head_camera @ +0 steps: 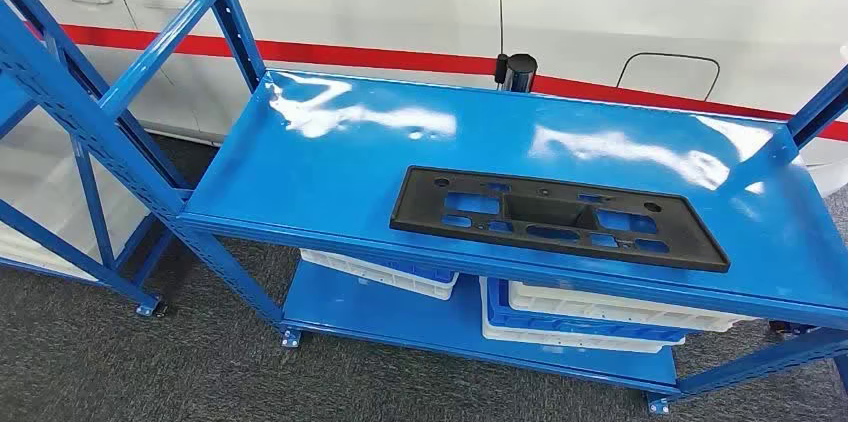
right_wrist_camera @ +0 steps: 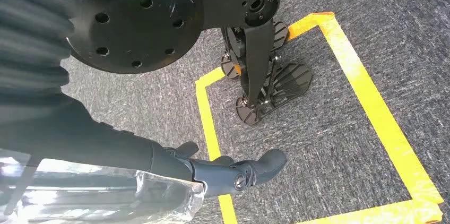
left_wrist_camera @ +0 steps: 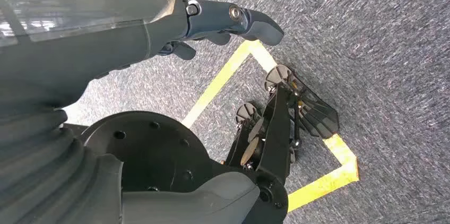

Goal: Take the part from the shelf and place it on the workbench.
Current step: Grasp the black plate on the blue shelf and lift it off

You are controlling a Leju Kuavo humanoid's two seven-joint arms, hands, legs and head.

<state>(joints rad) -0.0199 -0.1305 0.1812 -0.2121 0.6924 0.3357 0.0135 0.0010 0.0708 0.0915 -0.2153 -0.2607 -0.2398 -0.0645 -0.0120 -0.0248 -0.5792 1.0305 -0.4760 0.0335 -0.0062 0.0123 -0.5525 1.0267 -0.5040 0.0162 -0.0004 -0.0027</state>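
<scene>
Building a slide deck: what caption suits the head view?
Black plastic part lying flat on the blue shelf, white bins stored below.

The shelf (head_camera: pixel 330 157) is blue painted metal, its top glossy enough to throw back white glare, while the part (head_camera: pixel 558 217) lying on it looks like black moulded plastic with a matt, faintly grainy face. Below it sit white plastic bins (head_camera: pixel 600 317) with a smooth, dull sheen, and the floor is grey carpet (head_camera: pixel 90 362), rough and flecked, crossed by smooth yellow tape (right_wrist_camera: pixel 371 102). The left hand (left_wrist_camera: pixel 223 22) and right hand (right_wrist_camera: pixel 233 171) have smooth grey plastic-looking shells with a soft satin finish, beside clear glossy film at each wrist.
</scene>
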